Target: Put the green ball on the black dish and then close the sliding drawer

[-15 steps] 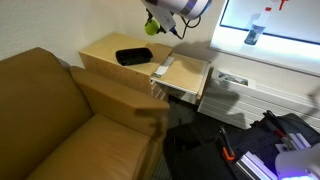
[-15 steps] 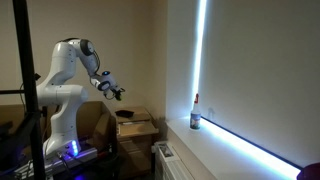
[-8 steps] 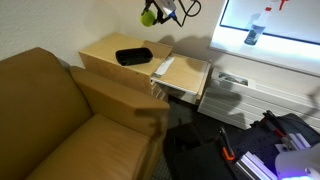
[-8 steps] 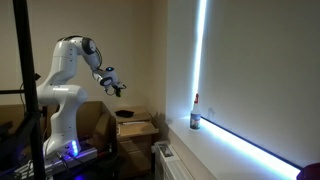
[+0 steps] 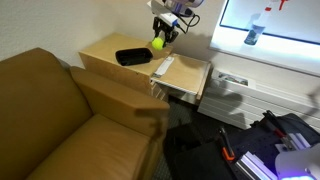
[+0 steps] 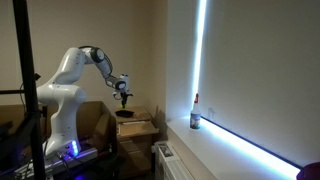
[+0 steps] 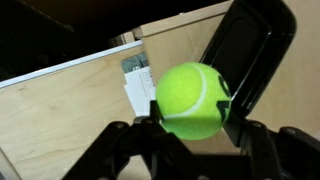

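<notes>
The green ball (image 7: 192, 100) fills the middle of the wrist view, and my gripper (image 7: 192, 114) is shut on it, one black finger at each side. In an exterior view the ball (image 5: 157, 43) hangs just above the cabinet top, a little to the right of the black dish (image 5: 133, 56). The dish (image 7: 245, 50) lies empty, up and to the right of the ball in the wrist view. The sliding drawer (image 5: 181, 76) stands pulled out at the cabinet's right side, with a white flat item (image 5: 163, 68) in it. In an exterior view my gripper (image 6: 124, 96) hovers over the dish (image 6: 127, 114).
A brown sofa (image 5: 60, 120) stands in front of the wooden cabinet (image 5: 105, 50). A bottle (image 5: 253, 35) stands on the bright window sill, with a white radiator (image 5: 260, 90) below it. Equipment and cables (image 5: 285, 145) lie on the floor at the right.
The arm has come down from well above the cabinet, carrying the ball, and now holds it just over the cabinet top beside the dish. The grip stays shut.
</notes>
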You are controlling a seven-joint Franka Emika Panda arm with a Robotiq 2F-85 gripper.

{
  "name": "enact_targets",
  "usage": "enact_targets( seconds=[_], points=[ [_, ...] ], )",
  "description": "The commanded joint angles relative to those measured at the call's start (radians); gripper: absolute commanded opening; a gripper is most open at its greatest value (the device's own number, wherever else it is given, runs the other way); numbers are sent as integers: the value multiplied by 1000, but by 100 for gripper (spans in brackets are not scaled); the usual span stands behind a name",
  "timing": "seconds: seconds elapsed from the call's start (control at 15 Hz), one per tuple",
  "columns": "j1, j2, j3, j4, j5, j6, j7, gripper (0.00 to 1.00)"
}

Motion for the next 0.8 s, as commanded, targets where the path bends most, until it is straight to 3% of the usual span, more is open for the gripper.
enact_targets(
  seconds=[0.0,0.07,0.33,0.4,0.6,0.67,0.73],
  points=[
    [-59,88,58,162,-166,-176,165,39],
    [-68,88,77,178,-193,-186,180,39],
    [-101,-9,167,103,-179,-51,136,39],
    [-99,44,158,148,-198,-77,168,64],
    [-103,12,176,142,-195,-73,165,64],
    [-94,40,157,172,-209,-97,210,39],
    [-104,74,153,216,-209,-145,240,39]
  ],
)
